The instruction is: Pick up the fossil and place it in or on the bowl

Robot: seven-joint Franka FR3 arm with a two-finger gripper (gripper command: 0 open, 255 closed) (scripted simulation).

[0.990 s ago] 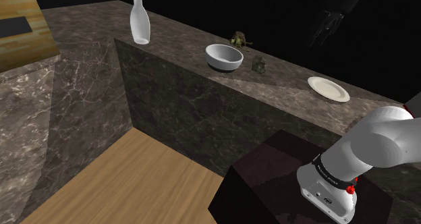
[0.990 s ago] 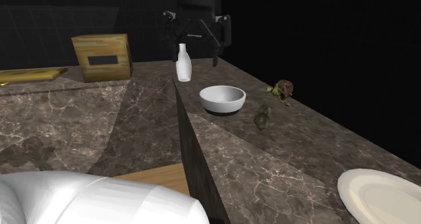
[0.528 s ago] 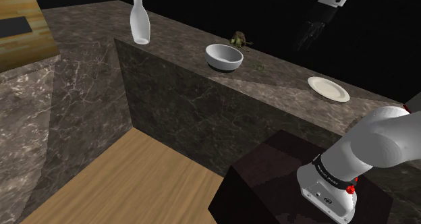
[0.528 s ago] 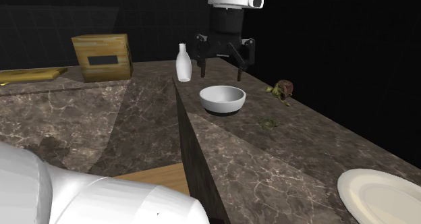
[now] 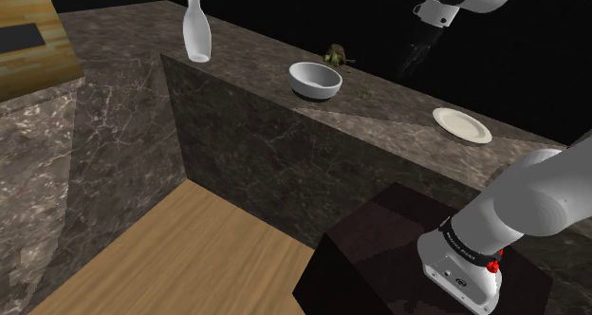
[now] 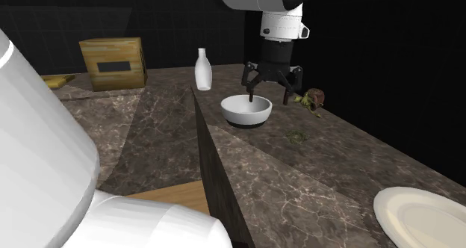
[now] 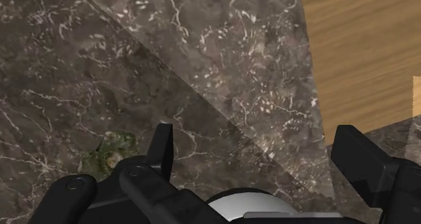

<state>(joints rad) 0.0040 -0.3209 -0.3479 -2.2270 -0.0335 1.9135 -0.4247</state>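
The fossil (image 6: 296, 137) is a small, flat, mottled green lump lying on the dark marble counter, between the bowl and the plate (image 6: 418, 217). It is tiny in the shoulder view (image 5: 364, 95). The white bowl (image 5: 315, 79) with a dark base (image 6: 246, 110) stands upright near the counter's front edge. My black gripper (image 6: 269, 99) hangs open in the air above the counter, by the bowl, holding nothing. In the shoulder view the gripper (image 5: 411, 61) is well above the counter. In the wrist view the fossil (image 7: 108, 156) lies just outside one finger of the gripper (image 7: 255, 133), with the bowl's rim (image 7: 249, 206) between the fingers.
A white bottle (image 5: 195, 28) stands at the counter's far end. A white plate (image 5: 462, 125) lies nearer the stand. A brown-green figure (image 6: 314, 98) sits at the counter's back edge, with a black area behind. A wooden box (image 6: 113, 63) stands on the lower counter. Wood floor (image 5: 218, 256) lies below.
The arm has swung in and come down from high above the counter to a point still well above it, by the bowl, fingers open throughout. The fossil, upright a second ago, now lies flat.
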